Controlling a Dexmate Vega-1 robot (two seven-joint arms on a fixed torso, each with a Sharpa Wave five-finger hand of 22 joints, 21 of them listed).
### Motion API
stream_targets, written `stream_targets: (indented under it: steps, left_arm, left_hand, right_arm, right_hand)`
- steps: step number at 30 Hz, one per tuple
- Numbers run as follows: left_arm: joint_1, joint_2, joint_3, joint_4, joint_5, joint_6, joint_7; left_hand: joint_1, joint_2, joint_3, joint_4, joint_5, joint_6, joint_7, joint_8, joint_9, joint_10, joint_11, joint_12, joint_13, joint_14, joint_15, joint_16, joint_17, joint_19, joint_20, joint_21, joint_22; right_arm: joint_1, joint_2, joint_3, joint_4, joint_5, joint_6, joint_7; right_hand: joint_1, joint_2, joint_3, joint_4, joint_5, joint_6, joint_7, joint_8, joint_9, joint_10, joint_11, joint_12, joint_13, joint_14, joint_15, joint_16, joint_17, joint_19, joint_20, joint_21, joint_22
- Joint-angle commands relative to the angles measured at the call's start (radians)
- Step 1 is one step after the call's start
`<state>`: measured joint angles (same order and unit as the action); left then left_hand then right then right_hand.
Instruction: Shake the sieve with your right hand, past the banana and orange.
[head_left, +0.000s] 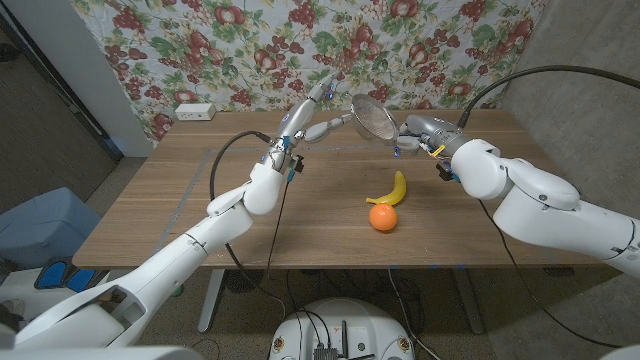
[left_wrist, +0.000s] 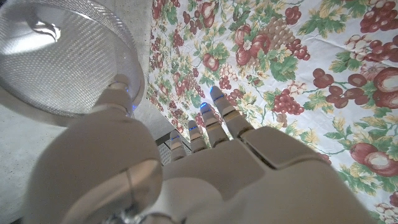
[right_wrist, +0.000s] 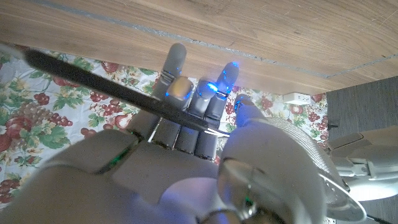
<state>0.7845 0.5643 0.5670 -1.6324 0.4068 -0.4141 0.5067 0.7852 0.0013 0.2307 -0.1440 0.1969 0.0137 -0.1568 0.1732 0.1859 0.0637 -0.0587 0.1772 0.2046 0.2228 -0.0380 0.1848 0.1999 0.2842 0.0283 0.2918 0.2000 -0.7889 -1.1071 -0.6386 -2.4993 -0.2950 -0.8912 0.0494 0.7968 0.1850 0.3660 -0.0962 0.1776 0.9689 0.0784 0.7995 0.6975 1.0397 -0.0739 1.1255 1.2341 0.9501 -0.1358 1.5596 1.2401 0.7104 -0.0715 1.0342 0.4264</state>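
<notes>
My right hand (head_left: 415, 132) grips the sieve (head_left: 372, 118) above the table's (head_left: 180, 200) far side, beyond the banana (head_left: 391, 190) and orange (head_left: 382, 217); my left hand (head_left: 305, 122), fingers spread, is just beside its rim.

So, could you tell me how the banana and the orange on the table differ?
The banana is yellow, long and curved; the orange is orange-coloured and round. The banana lies farther from the robot, nearer the sieve; the orange sits just in front of it, nearer the table's front edge. Both lie on the table, close together, and neither hand touches them.
</notes>
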Motion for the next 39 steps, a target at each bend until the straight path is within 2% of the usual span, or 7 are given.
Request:
stream_targets:
  steps: [1,11,14,18,22,29,39]
  left_arm:
    - [0.023,0.022,-0.040,0.000,-0.090,-0.038,-0.081]
    - [0.047,0.019,-0.069,0.000,-0.131,-0.051,-0.103]
    - [0.055,0.019,-0.077,-0.006,-0.125,-0.045,-0.099]
    - [0.064,0.017,-0.087,-0.008,-0.126,-0.050,-0.092]
    - [0.074,0.013,-0.098,-0.010,-0.128,-0.055,-0.081]
    - [0.089,0.011,-0.112,-0.017,-0.128,-0.049,-0.072]
    - [0.109,0.010,-0.124,-0.029,-0.154,-0.033,-0.081]
  left_hand:
    - [-0.028,-0.004,0.003,0.001,-0.004,-0.023,-0.003,0.002,-0.001,-0.015,0.000,0.006,0.000,-0.021,-0.043,-0.004,0.003,-0.014,0.009,-0.006,0.002]
    - [-0.061,-0.010,-0.003,0.008,-0.005,-0.059,-0.001,0.001,-0.001,-0.037,0.012,0.007,0.000,-0.039,-0.031,-0.001,0.004,-0.027,0.014,-0.013,0.002]
    - [-0.066,-0.010,-0.003,0.008,-0.005,-0.066,0.000,0.000,-0.001,-0.038,0.013,0.008,-0.001,-0.039,-0.032,0.000,0.005,-0.026,0.015,-0.012,0.002]
    - [-0.070,-0.010,-0.003,0.009,-0.005,-0.075,0.001,-0.001,-0.001,-0.040,0.012,0.009,-0.001,-0.040,-0.033,0.001,0.005,-0.025,0.015,-0.012,0.003]
    - [-0.075,-0.010,-0.003,0.009,-0.005,-0.079,0.003,0.001,-0.001,-0.040,0.012,0.010,-0.001,-0.038,-0.037,0.003,0.005,-0.023,0.015,-0.012,0.003]
    - [-0.081,-0.006,-0.001,0.010,-0.004,-0.080,0.002,0.004,-0.001,-0.038,0.011,0.013,-0.001,-0.036,-0.039,0.006,0.005,-0.018,0.015,-0.010,0.003]
    - [-0.087,-0.002,0.002,0.011,-0.003,-0.086,0.003,0.006,-0.001,-0.038,0.010,0.015,-0.001,-0.035,-0.040,0.008,0.005,-0.015,0.015,-0.009,0.004]
  right_arm:
    - [0.029,0.044,-0.064,0.029,-0.129,-0.046,0.013]
    - [0.021,0.079,-0.060,0.050,-0.160,-0.050,0.013]
    - [0.015,0.089,-0.054,0.061,-0.159,-0.041,0.005]
    - [0.013,0.101,-0.064,0.071,-0.188,-0.044,-0.009]
    - [-0.014,0.114,-0.069,0.091,-0.236,-0.014,-0.076]
    - [-0.100,0.135,-0.041,0.153,-0.328,0.104,-0.255]
    - [-0.149,0.178,0.006,0.197,-0.387,0.150,-0.281]
  right_hand:
    - [-0.009,-0.002,0.004,0.005,0.001,0.009,0.000,0.012,0.004,0.007,-0.004,0.018,0.003,0.007,-0.073,0.008,0.004,0.009,0.005,0.016,0.001]
    - [-0.012,-0.004,0.011,0.005,0.002,-0.001,0.006,0.027,0.021,-0.005,-0.008,0.040,0.004,0.012,-0.071,0.009,0.004,0.001,0.002,0.030,-0.004]
    - [-0.050,0.004,0.007,0.037,0.006,-0.029,0.003,0.047,0.063,-0.023,-0.020,0.063,0.005,0.002,-0.069,0.008,0.005,-0.011,-0.003,0.048,-0.005]
    - [-0.078,0.009,0.010,0.063,0.011,-0.045,-0.002,0.057,0.082,-0.039,-0.033,0.082,0.005,-0.005,-0.070,0.008,0.005,-0.023,-0.005,0.062,-0.006]
    - [-0.112,0.011,0.015,0.098,0.019,-0.063,-0.013,0.073,0.109,-0.063,-0.048,0.105,0.006,-0.016,-0.071,0.007,0.006,-0.037,-0.010,0.079,-0.008]
    - [-0.143,0.004,0.016,0.127,0.026,-0.075,-0.026,0.081,0.123,-0.078,-0.064,0.127,0.007,-0.020,-0.073,0.009,0.006,-0.042,-0.017,0.090,-0.013]
    - [-0.178,0.000,0.025,0.160,0.043,-0.083,-0.032,0.084,0.118,-0.103,-0.076,0.162,0.008,-0.027,-0.072,0.009,0.007,-0.054,-0.019,0.088,-0.039]
